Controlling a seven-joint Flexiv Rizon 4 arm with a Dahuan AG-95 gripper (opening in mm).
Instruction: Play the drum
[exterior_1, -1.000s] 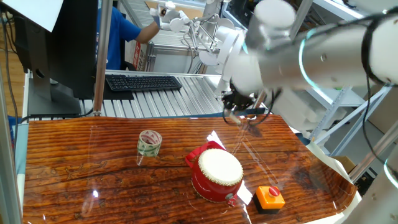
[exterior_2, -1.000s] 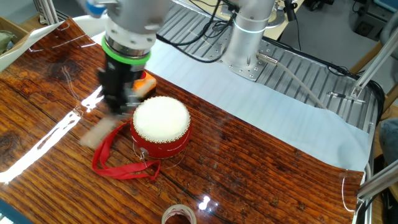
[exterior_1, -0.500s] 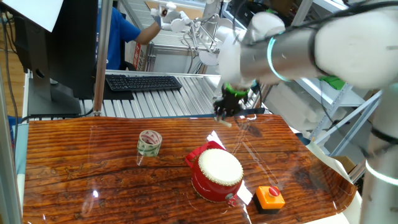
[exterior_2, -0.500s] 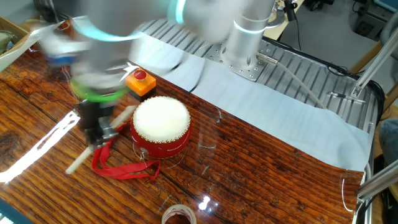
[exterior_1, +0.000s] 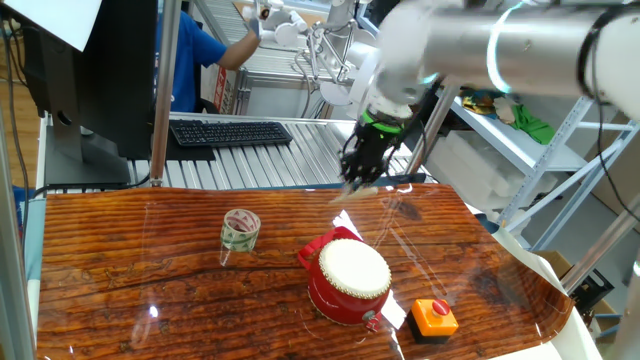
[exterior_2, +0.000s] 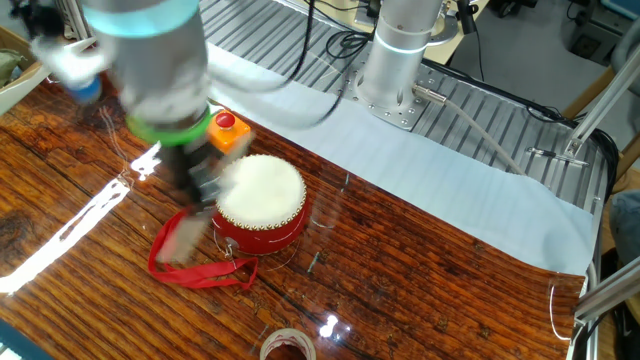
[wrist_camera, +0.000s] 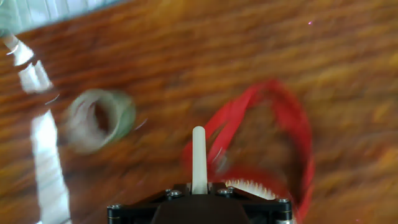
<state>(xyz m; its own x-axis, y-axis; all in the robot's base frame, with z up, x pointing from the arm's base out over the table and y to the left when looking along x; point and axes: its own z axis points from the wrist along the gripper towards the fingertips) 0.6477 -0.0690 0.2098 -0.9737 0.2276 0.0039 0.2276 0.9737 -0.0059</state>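
wooden table (exterior_1: 120, 270), drum (exterior_1: 350, 278), tape roll (exterior_1: 240, 229), button box (exterior_1: 435, 317)

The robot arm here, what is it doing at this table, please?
The arm is playing a small red drum on a wooden table. Its fingers are shut on a pale drumstick, which shows clearly in the hand view. The hand is above the table beside the drum, and the stick is not touching the white skin. The red strap lies loose on the table. A tape roll and an orange button box sit nearby, untouched.
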